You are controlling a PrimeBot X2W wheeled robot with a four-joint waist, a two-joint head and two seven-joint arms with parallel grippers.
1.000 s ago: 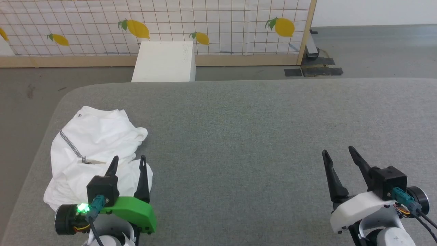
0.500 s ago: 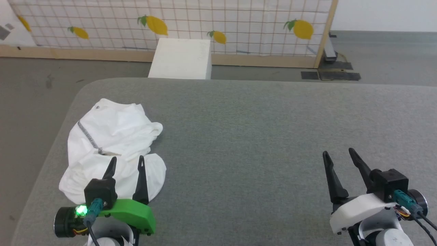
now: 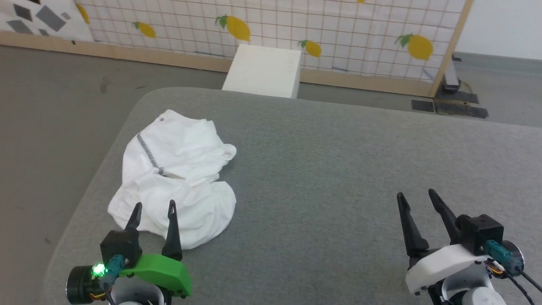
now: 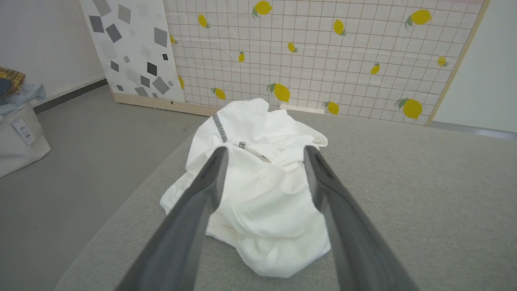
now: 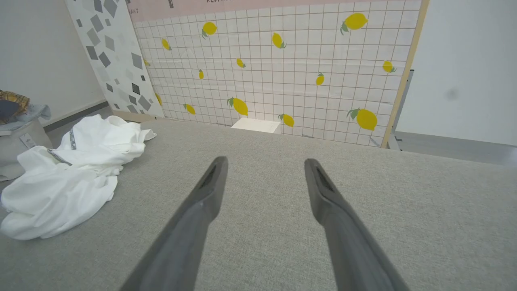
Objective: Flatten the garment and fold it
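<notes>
left gripper (image 3: 154, 204) hangs open at the near side of the crumpled garment (image 3: 182, 169), which lies by the left edge of the bench (image 3: 338, 148); right gripper (image 3: 415, 193) is open too, well apart. a pinch into the heap may catch several layers, or drag it off that edge.

Head camera: high behind the grey cloth-covered table (image 3: 338, 148), looking forward and down toward a lemon-printed grid screen (image 3: 338, 34). Left wrist camera: low and close, facing the crumpled white thin-fabric T-shirt (image 4: 262, 194) along the left gripper (image 4: 264, 147). Right wrist camera: farther off, T-shirt at its left edge. All three share T-shirt, table and screen.
</notes>
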